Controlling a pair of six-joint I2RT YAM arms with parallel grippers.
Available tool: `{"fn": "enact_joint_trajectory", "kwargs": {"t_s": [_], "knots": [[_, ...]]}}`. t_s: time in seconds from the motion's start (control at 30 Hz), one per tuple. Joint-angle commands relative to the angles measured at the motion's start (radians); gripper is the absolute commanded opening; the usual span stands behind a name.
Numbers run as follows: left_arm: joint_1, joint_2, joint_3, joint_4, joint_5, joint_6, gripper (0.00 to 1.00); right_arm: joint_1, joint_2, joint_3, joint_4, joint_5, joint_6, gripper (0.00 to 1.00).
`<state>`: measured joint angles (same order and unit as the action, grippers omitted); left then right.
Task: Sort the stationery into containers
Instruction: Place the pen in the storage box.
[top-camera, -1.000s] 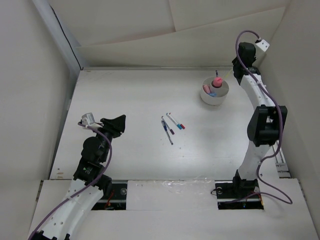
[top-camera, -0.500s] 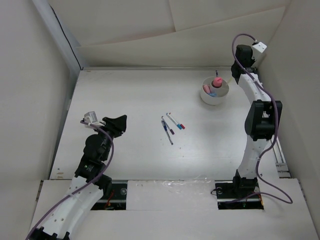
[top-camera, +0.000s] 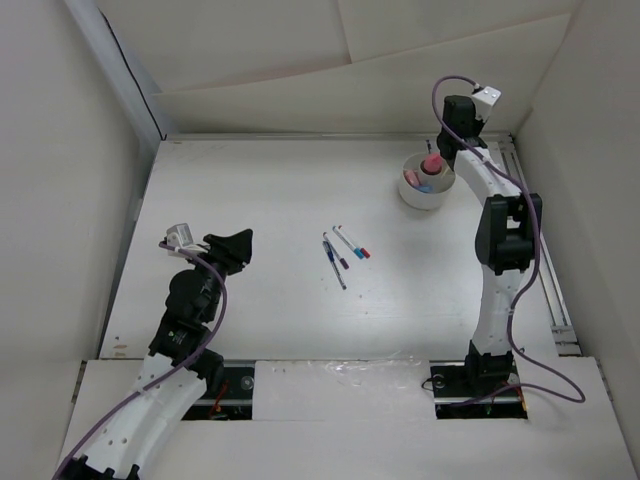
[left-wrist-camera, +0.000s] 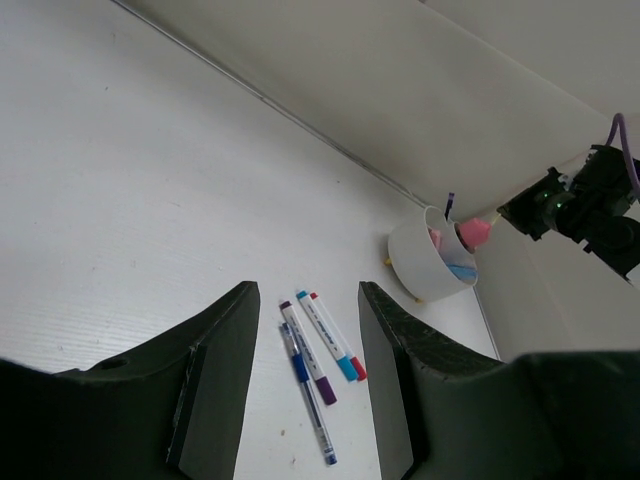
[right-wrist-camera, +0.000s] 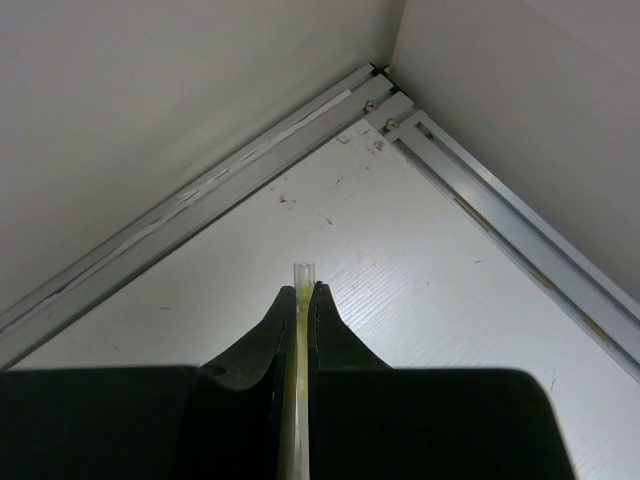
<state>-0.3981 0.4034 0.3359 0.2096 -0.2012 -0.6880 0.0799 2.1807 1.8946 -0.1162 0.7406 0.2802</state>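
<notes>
While the right hand is clenched on a thin yellow pen, whose clear tip pokes out just past the fingertips, it hangs over the far right part of the counter, just behind the round white tub. Its wrist view looks down on the counter's far right corner, where metal rails run along the walls.

The tub stands near the far right edge of the counter. A pink-capped glue stick stands tilted in it, with pink and blue pieces beside it and a dark pen sticking up at its far side; which compartment each sits in cannot be told.

Four pens lie close together at mid-counter, well apart from the tub: a blue pen, a white pen with a purple cap, a white pen with blue ends and a white pen with red ends.

The left hand is released, fingers spread wide and grasping nothing, raised over the near left of the counter and pointed toward those four pens.
</notes>
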Motion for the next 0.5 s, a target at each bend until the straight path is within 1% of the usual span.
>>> {"fn": "enact_joint_trajectory", "kwargs": {"t_s": [0.0,0.1,0.3,0.37,0.47], "knots": [[-0.004,0.003,0.009,0.051,-0.007,0.015,0.41,0.008,-0.006,0.055,0.079,0.058,-0.036,0.0],[-0.004,0.003,0.009,0.051,-0.007,0.015,0.41,0.008,-0.015,0.064,0.079,0.069,-0.045,0.0],[-0.004,0.003,0.009,0.06,-0.007,0.015,0.41,0.008,-0.136,-0.061,0.131,0.069,-0.036,0.0],[-0.004,0.012,0.009,0.06,-0.007,0.015,0.41,0.008,-0.136,-0.061,0.131,0.069,-0.036,0.0],[-0.004,0.012,0.009,0.06,-0.007,0.015,0.41,0.008,-0.108,0.0,0.131,0.069,-0.071,0.0]]}}
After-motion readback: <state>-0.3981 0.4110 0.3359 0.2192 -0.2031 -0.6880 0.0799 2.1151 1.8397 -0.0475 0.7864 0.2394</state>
